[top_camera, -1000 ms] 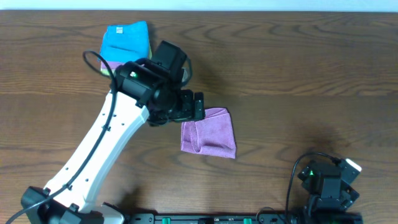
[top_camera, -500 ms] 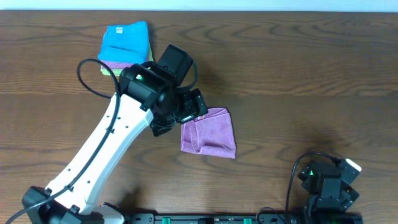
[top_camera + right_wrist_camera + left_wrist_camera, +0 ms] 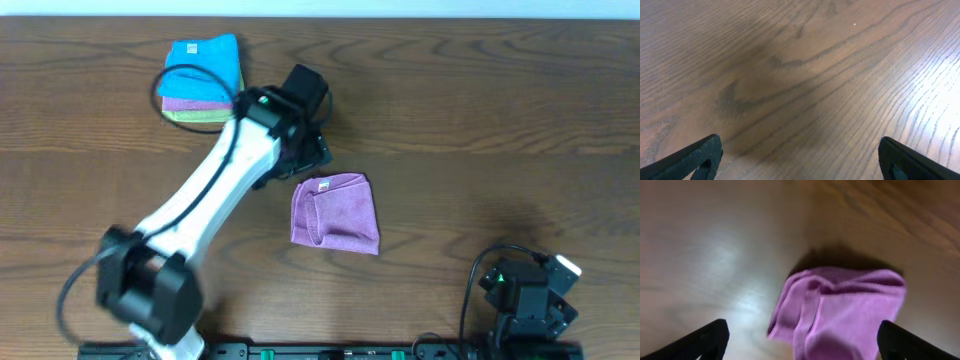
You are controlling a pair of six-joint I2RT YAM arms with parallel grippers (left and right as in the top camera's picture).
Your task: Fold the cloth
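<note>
A purple cloth (image 3: 335, 211) lies folded on the wooden table, near the middle. It also shows in the left wrist view (image 3: 840, 310), with its layered edges at the left. My left gripper (image 3: 312, 152) hovers just above and left of the cloth's top left corner, open and empty; in the left wrist view (image 3: 802, 345) its wide-spread fingertips frame the cloth. My right gripper (image 3: 800, 160) is open and empty over bare wood, and its arm rests at the table's front right (image 3: 525, 290).
A stack of folded cloths, blue on top of purple and green (image 3: 203, 78), sits at the back left of the table (image 3: 480, 120). The left arm stretches from the front left toward the middle.
My left gripper has come down near the purple cloth's left edge and drawn back toward the far side. The cloth stays flat and folded. The right arm has not moved.
</note>
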